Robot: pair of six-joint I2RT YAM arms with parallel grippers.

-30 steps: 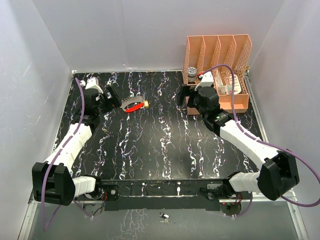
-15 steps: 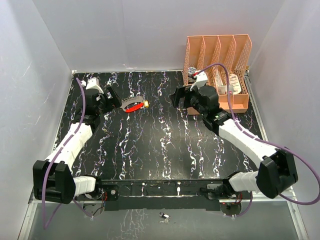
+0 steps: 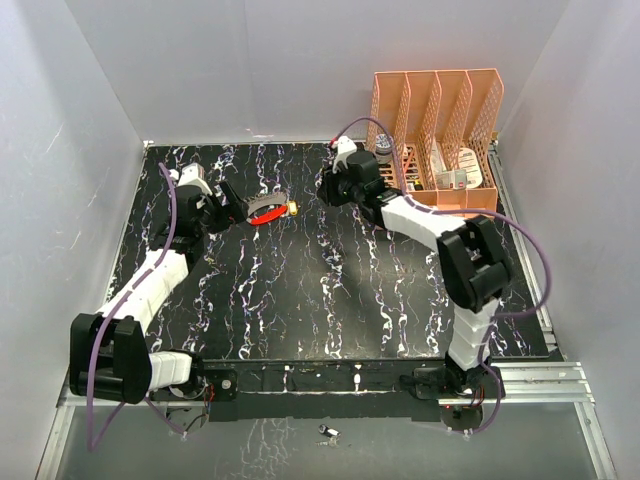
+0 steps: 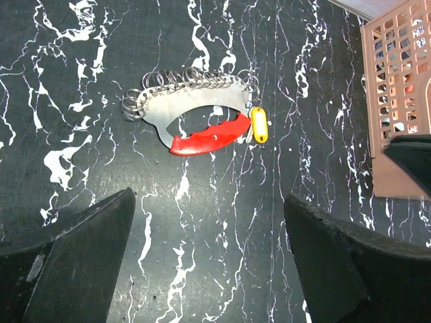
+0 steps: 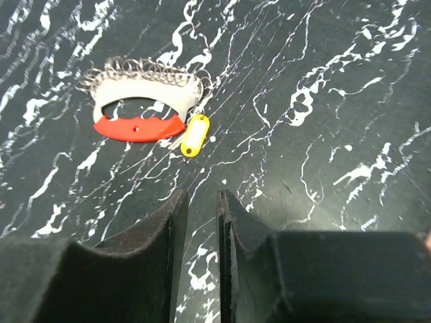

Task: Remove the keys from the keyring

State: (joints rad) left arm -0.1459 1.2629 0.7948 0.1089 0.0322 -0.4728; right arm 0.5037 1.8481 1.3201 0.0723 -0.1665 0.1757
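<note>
Your left gripper (image 4: 209, 215) gapes wide, the keyring (image 4: 195, 108) lying upper centre; your right gripper (image 5: 202, 202) is nearly clenched, empty.

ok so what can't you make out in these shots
- Key blades: none I can make out in any view; the red piece is a handle and the yellow piece a tag.
- How the tag joins the keyring: the wire loops crowd it, both wrist views.
- Rack contents: top view, mesh walls hide them.
</note>
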